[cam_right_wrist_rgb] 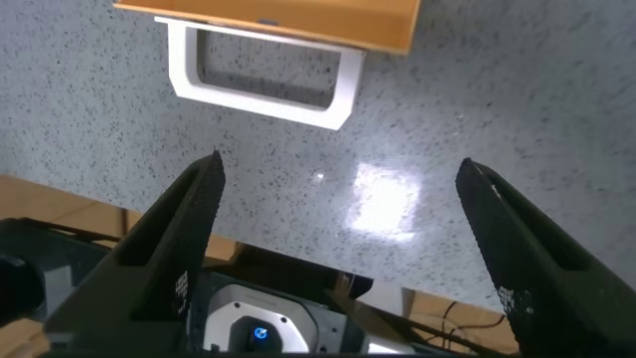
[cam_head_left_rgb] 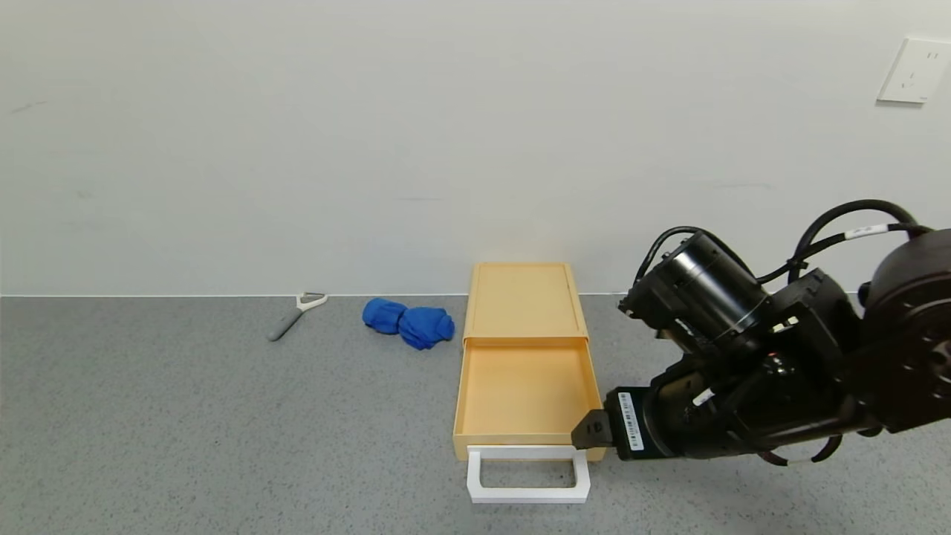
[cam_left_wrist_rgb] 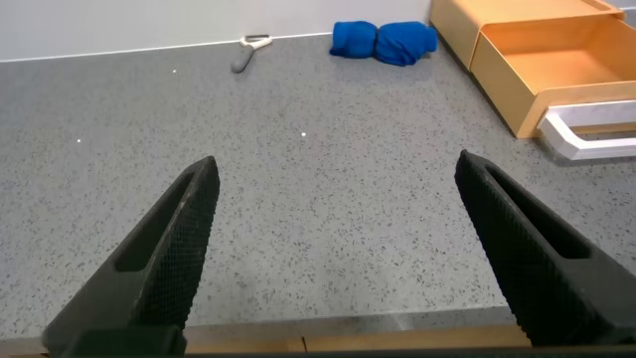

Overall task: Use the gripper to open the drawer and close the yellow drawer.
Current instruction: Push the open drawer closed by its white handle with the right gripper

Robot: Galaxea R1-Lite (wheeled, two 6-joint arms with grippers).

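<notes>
the drawer (cam_head_left_rgb: 526,386) sits pulled out on the counter (cam_head_left_rgb: 186,416). the right end effector (cam_head_left_rgb: 591,431) is wide open, holding nothing, beside the white handle (cam_head_left_rgb: 528,474). a crooked push could slide the whole box.

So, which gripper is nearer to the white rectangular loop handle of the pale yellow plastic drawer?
The right gripper is nearer, its fingers open beside the white loop handle's right end. The left gripper, also open, hangs by the table's near edge, with the pale yellow plastic drawer well off to one side.
</notes>
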